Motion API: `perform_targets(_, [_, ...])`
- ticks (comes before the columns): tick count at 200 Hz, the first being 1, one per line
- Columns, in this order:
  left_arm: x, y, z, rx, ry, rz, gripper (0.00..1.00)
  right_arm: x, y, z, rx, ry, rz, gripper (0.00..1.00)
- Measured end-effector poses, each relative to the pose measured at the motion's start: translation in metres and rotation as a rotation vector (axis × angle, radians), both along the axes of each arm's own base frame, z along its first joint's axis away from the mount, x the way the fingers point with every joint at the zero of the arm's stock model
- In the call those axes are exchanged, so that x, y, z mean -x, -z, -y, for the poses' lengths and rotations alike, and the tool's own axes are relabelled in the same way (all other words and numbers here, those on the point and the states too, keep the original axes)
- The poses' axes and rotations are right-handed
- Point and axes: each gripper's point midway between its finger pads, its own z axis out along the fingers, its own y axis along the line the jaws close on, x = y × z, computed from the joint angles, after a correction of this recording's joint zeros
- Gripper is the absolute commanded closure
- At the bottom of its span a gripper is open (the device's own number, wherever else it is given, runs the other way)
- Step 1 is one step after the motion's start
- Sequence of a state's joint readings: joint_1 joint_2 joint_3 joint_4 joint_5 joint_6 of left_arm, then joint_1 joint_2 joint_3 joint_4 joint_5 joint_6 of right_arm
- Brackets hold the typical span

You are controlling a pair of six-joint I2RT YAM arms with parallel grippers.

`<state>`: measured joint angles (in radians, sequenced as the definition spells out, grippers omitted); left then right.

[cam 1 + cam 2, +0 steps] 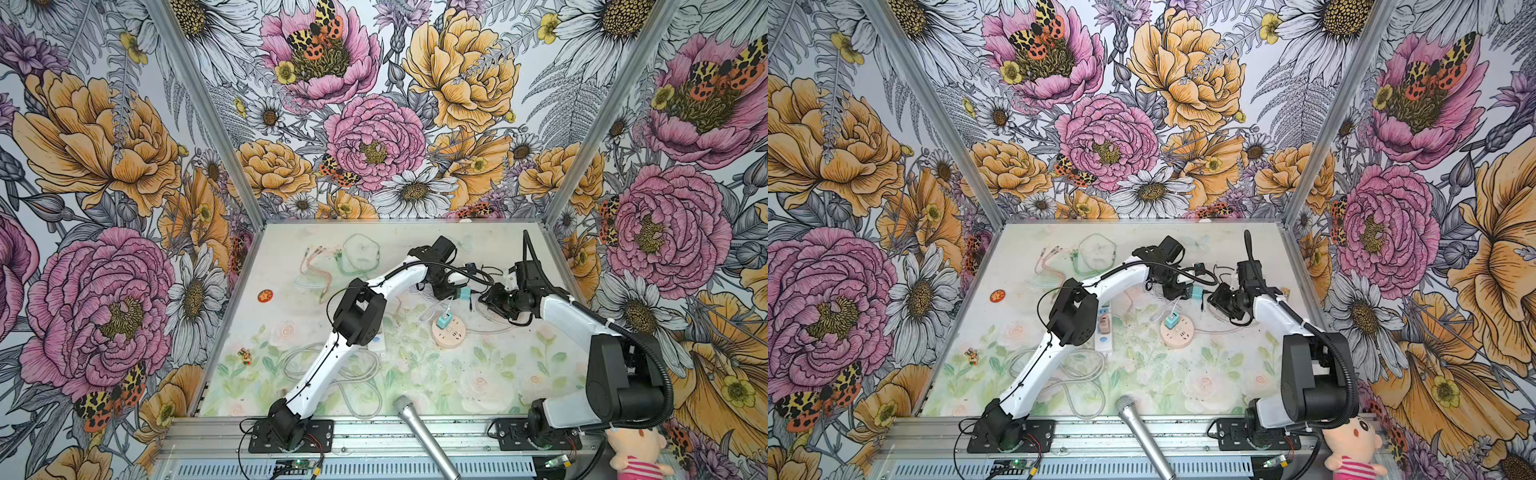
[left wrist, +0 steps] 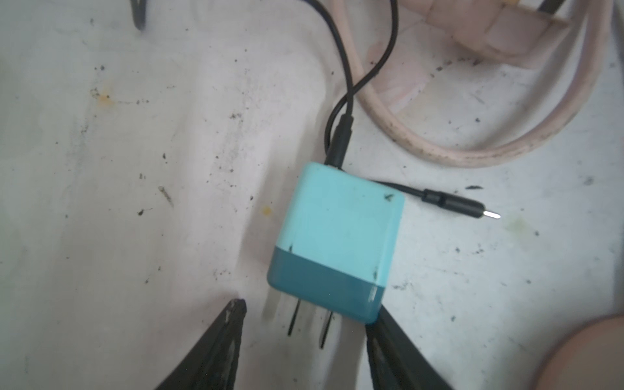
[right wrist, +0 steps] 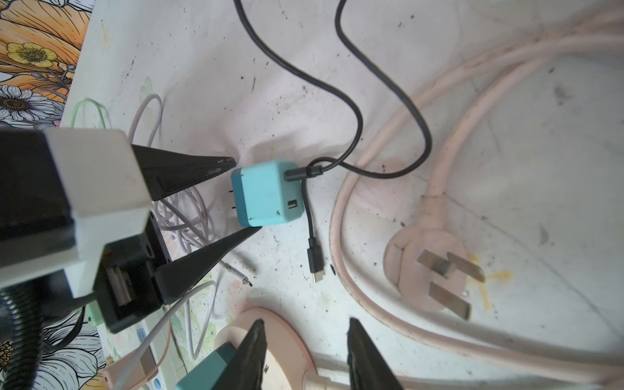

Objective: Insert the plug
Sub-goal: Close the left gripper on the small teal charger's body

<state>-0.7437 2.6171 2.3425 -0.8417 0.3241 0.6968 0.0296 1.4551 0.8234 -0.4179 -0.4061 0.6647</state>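
Counted: two teal chargers (image 1: 464, 294) (image 1: 443, 321), two power strips (image 1: 446, 338) (image 1: 1105, 341), two robot arms (image 1: 320, 365) (image 1: 565, 311). Singly: one microphone (image 1: 419, 432), one plush doll (image 1: 636, 455), one pink three-pin plug (image 3: 425, 266)

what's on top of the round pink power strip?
A teal charger cube stands on the round pink power strip, toward its far edge. Its prongs, and whether they are seated, are covered by the cube itself.

Both arms stretch inward, the left gripper (image 3: 241, 197) just beyond the fingertips of the right gripper (image 3: 305, 324), each with 2 fingers spread.
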Motion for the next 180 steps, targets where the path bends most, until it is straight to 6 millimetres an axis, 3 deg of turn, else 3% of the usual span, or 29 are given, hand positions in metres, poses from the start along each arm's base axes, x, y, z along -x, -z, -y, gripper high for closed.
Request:
perform_targets(94, [0.016, 0.0, 0.014, 0.017, 0.041, -0.019, 0.36, 0.003, 0.008, -0.002, -0.002, -0.005, -0.026, 0.59])
perform_targets(180, [0.018, -0.001, 0.024, 0.021, 0.071, 0.008, 0.29, 0.008, 0.011, -0.007, -0.015, -0.021, -0.038, 0.58])
